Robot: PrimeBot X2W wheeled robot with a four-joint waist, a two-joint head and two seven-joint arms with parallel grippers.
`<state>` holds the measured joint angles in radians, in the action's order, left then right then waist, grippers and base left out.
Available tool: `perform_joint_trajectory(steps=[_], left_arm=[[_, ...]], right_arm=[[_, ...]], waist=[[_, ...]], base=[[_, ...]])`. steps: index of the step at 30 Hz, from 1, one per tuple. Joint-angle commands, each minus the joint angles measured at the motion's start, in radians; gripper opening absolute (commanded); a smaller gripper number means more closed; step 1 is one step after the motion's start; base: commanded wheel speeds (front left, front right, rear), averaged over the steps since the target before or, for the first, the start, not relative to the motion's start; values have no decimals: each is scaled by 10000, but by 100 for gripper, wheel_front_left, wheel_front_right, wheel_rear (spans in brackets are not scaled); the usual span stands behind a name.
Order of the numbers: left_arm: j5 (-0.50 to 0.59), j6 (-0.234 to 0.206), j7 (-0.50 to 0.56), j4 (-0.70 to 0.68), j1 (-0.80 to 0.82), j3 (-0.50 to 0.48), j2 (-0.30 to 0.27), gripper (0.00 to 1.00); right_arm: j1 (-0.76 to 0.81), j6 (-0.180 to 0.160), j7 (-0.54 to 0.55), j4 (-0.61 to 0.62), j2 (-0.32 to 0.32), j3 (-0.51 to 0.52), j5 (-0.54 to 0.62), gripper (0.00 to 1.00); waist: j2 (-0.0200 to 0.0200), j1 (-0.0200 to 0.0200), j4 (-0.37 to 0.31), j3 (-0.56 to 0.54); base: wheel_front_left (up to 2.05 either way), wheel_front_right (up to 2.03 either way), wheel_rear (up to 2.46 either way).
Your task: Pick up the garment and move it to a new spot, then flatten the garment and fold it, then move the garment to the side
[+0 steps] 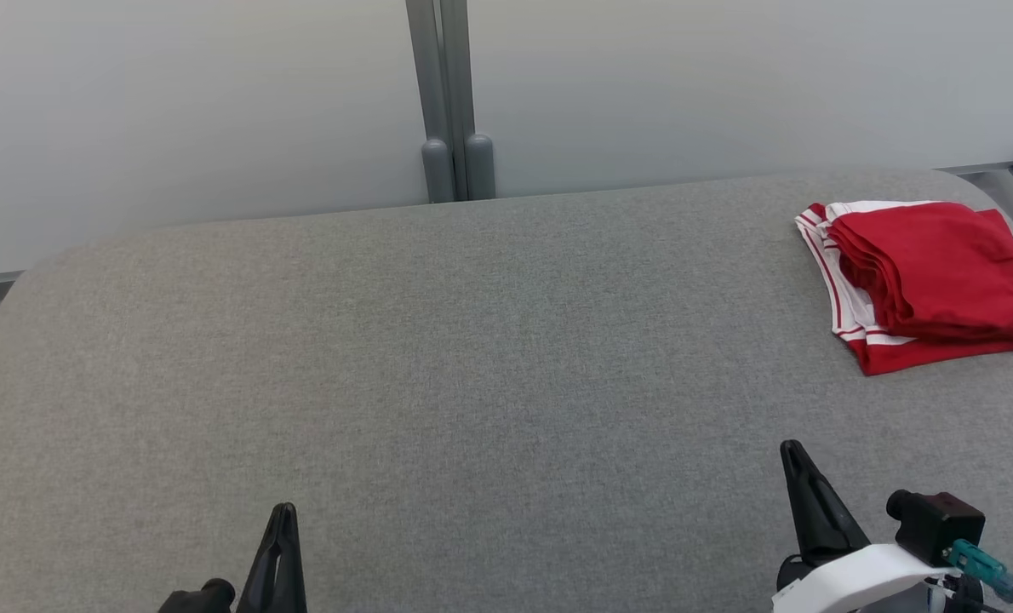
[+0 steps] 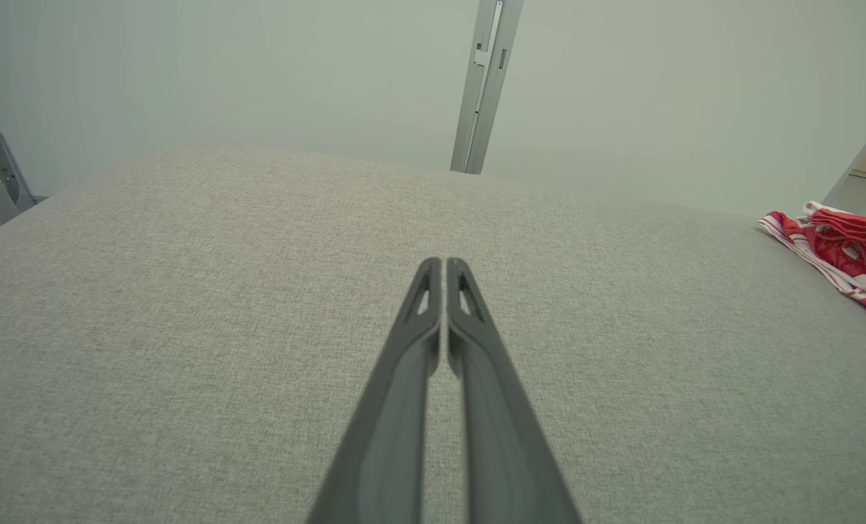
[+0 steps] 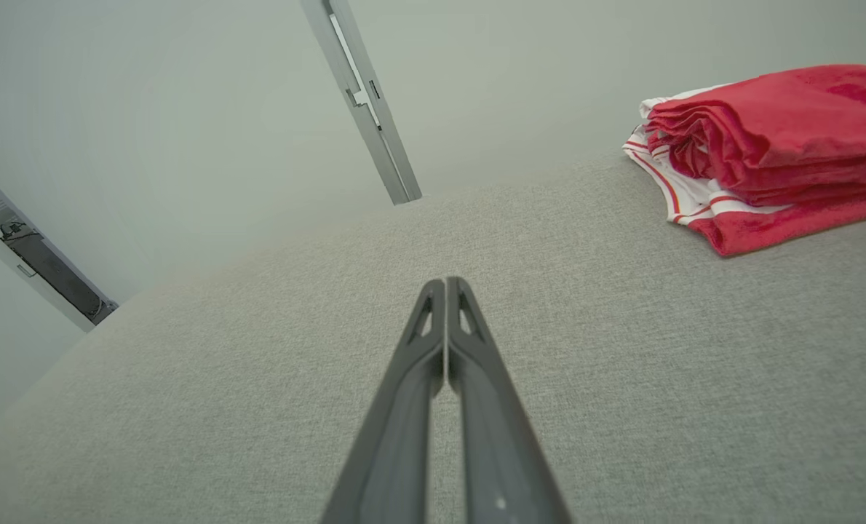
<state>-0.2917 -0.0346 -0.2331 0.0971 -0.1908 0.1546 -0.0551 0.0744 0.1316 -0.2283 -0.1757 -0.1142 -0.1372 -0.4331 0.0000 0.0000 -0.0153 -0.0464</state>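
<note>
finding: the garment [image 1: 932,281], red with white striped trim, lies folded in a compact stack at the far right of the grey bench [image 1: 472,358], near its rounded corner and well apart from both hands.

left hand [image 1: 283,515]: fingers pressed together, holding nothing, low at the near edge.

right hand [image 1: 792,451]: likewise closed and empty at the near edge, with the garment ahead of it and to its right.

assessment: folding and the move to the side appear done. the step in hand is judged to be the final check.

recommendation: leave the stack untouched. if a correction is wanted, the right hand is the nearer one. it should slide under the whole stack rather than pinch the top layer, since the folded layers look loose and could slip apart.

risk: the stack sits close to the bench corner, so any push should go inward, not outward.
</note>
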Motion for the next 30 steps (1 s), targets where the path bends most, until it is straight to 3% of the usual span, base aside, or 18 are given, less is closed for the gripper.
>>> perform_joint_trajectory(steps=[1,13,14,16,30], left_arm=[[-528,78,64,-96,334,-101,-94,0],[-2765,363,479,233,819,-338,-211,0],[-3939,502,707,387,1062,-481,-260,0],[-4557,575,832,447,1190,-562,-285,0],[-6491,817,1259,625,1567,-854,-340,0]], right_arm=[[-308,-1,93,111,-29,104,-456,0],[-578,-3,544,-17,-6,384,-2411,0],[-714,-4,794,-80,14,546,-3437,0],[-788,-4,930,-113,29,635,-3979,0],[-1009,-6,1381,-223,89,939,-5693,0]], waist=[[0,0,2,6],[0,0,18,55],[0,0,27,85],[0,0,33,102],[0,0,51,161]], base=[[0,0,0],[0,0,0],[0,0,0],[0,0,0],[0,0,0]])
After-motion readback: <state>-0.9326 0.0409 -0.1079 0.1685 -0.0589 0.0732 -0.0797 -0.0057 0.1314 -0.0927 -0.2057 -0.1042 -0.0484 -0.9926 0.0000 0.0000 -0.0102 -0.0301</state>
